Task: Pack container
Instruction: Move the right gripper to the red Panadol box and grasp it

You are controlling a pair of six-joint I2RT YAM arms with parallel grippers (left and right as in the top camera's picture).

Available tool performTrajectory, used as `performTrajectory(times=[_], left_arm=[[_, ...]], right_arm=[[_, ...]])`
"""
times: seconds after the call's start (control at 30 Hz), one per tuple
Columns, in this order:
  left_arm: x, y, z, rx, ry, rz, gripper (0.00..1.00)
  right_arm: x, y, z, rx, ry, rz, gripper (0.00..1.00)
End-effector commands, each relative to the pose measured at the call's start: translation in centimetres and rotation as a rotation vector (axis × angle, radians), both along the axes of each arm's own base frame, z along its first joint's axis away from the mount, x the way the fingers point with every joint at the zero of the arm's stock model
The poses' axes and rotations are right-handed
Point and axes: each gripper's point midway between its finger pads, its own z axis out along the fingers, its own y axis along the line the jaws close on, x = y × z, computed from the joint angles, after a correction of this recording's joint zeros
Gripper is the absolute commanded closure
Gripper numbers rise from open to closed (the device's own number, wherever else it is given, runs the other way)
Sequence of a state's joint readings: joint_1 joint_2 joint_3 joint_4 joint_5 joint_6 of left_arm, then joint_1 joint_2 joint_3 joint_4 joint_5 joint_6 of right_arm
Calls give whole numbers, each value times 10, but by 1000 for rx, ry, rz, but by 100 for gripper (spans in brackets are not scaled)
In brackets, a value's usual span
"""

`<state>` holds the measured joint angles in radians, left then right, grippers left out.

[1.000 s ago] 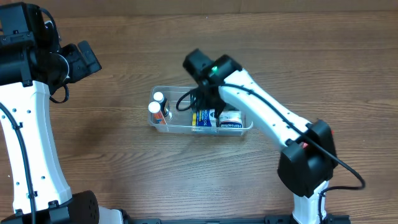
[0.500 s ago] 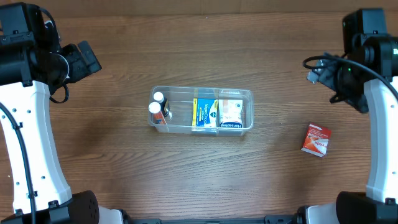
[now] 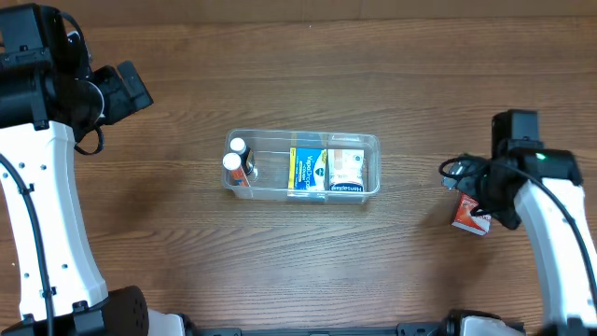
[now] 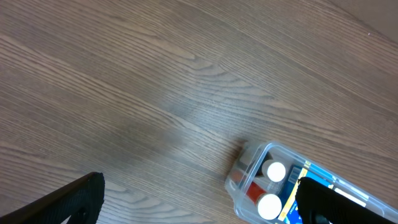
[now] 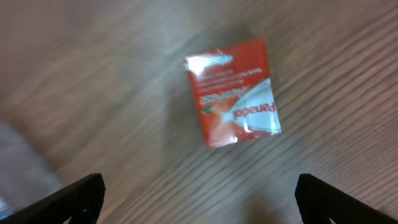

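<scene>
Out on the wooden bench (image 3: 187, 233), a red Panadol box (image 5: 233, 90) lies flat on its own, well apart from everything else. The right arm (image 3: 536, 187) hangs directly over it, and from overhead the wrist covers the box's upper edge, so only part of the red shows. In the right wrist view the right jaws are spread wide with nothing in them, and the box sits ahead of them, untouched. A black cable (image 3: 452, 173) loops off that wrist.

The left arm (image 3: 37, 168) is parked high at the far corner, and the left jaws are also gaping wide and gripping nothing, with bare wood and one end of the container showing between them.

Now the container (image 3: 303, 137): it's mid-bench, a clear shallow tub with rounded corners and a rim, long side running across. Two white-capped tubes (image 3: 233, 154) stand upright at the end nearer the left arm. Then comes a blue-and-yellow box (image 3: 306, 170), with a white box (image 3: 347, 170) just beside it, filling the other end
</scene>
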<state>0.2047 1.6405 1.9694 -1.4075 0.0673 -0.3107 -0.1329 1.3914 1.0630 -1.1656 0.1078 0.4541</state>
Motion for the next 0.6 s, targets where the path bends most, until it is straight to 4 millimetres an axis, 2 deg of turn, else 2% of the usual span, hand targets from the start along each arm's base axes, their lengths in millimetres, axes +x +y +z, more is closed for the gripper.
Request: performTrajectory(times=[0.0, 0.13, 0.23, 0.5, 0.57], left_arm=[[0, 2, -4, 6, 14, -13, 0], [0, 2, -4, 6, 14, -13, 0], [0, 2, -4, 6, 14, -13, 0], [0, 2, -4, 6, 14, -13, 0], [1, 2, -4, 6, 12, -13, 0]], right_arm=[[-2, -20, -19, 13, 54, -24, 0], [-2, -42, -43, 50, 106, -19, 0], [4, -36, -52, 108, 105, 28, 0], [9, -35, -55, 106, 97, 86, 0], [8, -35, -64, 116, 126, 102, 0]])
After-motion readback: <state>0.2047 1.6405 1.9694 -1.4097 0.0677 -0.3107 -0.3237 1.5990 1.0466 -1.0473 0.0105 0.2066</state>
